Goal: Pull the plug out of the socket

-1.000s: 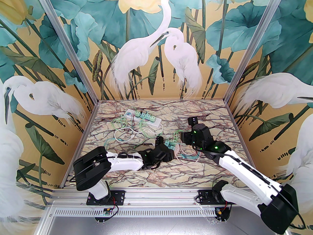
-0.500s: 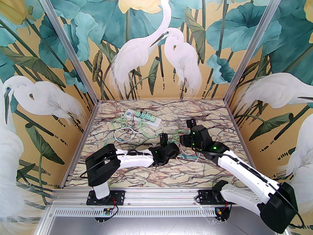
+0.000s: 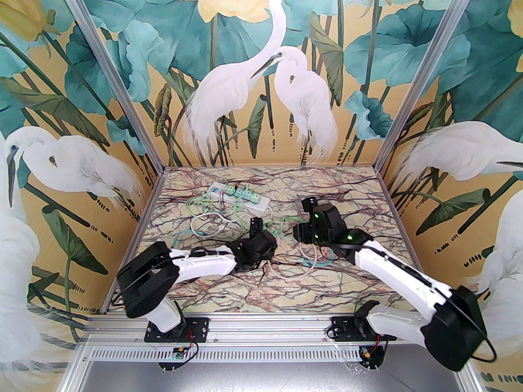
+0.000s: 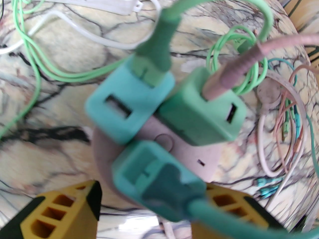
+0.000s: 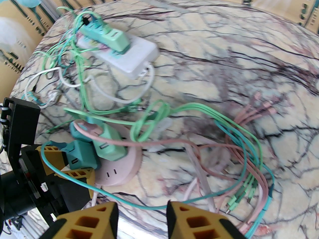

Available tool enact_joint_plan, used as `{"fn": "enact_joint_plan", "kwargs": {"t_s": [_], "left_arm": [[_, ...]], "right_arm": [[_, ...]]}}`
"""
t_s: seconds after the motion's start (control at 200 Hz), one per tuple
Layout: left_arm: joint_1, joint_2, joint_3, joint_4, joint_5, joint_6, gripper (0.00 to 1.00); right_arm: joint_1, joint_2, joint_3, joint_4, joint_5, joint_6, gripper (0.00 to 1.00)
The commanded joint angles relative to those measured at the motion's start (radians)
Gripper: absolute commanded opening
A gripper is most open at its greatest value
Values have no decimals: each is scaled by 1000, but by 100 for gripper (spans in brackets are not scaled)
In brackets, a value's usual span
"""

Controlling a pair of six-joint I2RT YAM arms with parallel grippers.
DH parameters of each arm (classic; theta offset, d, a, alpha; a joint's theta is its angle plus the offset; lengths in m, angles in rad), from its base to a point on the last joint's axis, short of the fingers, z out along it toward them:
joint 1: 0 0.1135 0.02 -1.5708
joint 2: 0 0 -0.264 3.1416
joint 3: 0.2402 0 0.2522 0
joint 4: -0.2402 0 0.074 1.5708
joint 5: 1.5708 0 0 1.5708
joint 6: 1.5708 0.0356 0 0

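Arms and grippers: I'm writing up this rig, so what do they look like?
The left arm and right arm have white tapered links, bulky black joints with green lights, and thin black cables looping alongside. Fingers are yellow blocks with rectangular holes.

No lettering or number is legible on the green plugs (image 4: pixel 199 113), pink socket (image 5: pixel 119 170) or power strip (image 5: pixel 134 56).

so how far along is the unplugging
Nothing out yet: the dark teal plug and two green plugs sit in the pink socket. In hand: the left gripper, open, straddles the dark teal plug; the right gripper hovers open nearby. To do: close, pull it free.
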Motion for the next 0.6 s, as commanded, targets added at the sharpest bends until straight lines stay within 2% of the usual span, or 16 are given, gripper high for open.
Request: {"fn": "enact_joint_plan", "kwargs": {"t_s": [0.0,0.15,0.25,0.31,0.39,0.595], "left_arm": [[13,-73,-50,59,61,101,64],[13,-144,-105,90,99,43,70],[13,-189,-138,87,103,-12,75],[12,-224,-162,87,93,-46,83],[13,-277,-190,70,63,-96,99],[16,-414,-261,59,-7,-168,100]], "right_arm": [[42,66,61,12,-42,-19,38],[74,165,117,21,-34,-25,31],[81,223,149,20,-30,-36,32],[82,260,172,14,-11,-42,32],[81,314,204,5,3,-61,32],[81,423,259,17,-16,-104,39]]}}
